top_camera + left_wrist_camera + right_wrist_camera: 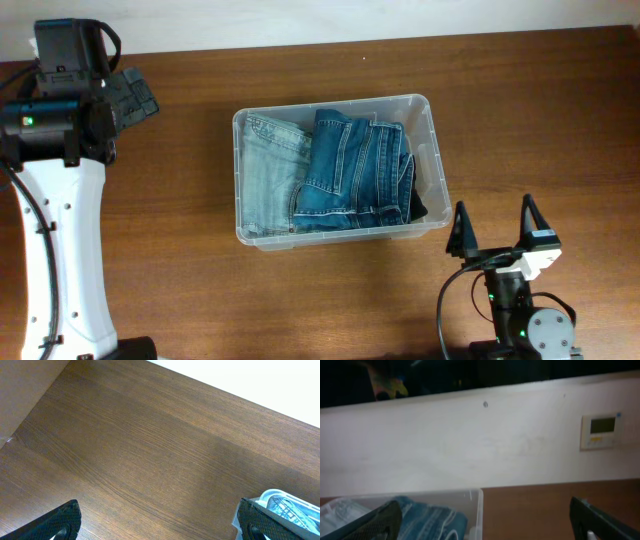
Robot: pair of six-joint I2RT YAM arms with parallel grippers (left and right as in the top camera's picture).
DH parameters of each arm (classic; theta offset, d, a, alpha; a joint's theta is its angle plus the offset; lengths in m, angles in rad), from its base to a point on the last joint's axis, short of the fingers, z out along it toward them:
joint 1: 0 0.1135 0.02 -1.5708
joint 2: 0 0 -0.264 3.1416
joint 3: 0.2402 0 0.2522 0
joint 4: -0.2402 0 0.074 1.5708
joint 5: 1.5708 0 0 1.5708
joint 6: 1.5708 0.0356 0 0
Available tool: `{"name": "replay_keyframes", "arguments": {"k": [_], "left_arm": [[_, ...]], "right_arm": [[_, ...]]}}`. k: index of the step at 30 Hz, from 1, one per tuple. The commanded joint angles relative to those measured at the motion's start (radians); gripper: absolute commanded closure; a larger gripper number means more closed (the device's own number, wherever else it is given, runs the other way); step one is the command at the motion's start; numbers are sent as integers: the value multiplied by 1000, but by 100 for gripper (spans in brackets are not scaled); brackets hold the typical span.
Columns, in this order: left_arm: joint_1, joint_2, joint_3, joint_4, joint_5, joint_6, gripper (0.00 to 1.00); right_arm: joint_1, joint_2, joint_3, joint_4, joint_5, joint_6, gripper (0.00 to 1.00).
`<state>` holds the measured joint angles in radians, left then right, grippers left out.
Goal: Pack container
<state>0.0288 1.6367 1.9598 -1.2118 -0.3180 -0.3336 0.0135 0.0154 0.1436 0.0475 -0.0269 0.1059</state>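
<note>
Brown wooden table [300, 300] carries the container [340, 236] at its centre, 2 folded jeans [350, 170] inside. Stiff, smooth-walled and likely light; I'd grip its thick rim. Empty, the left gripper [160, 525] and right gripper [494, 225] both gape, apart from it.

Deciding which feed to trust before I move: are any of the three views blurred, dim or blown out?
Overhead: sharp and evenly lit, the container and jeans read clearly. Left wrist: table grain is crisp, but the top right corner is blown out white. Right wrist: soft and dim throughout, dark band along the top, wall panel fuzzy.
</note>
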Motion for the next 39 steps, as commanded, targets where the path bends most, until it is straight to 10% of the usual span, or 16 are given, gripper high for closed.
{"name": "replay_keyframes", "arguments": {"k": [1, 39], "left_arm": [[4, 2, -2, 2, 0, 5, 1], [4, 2, -2, 2, 0, 5, 1]], "right_arm": [[-9, -12, -37, 19, 13, 6, 1], [-9, -12, -138, -127, 58, 3, 1]]}}
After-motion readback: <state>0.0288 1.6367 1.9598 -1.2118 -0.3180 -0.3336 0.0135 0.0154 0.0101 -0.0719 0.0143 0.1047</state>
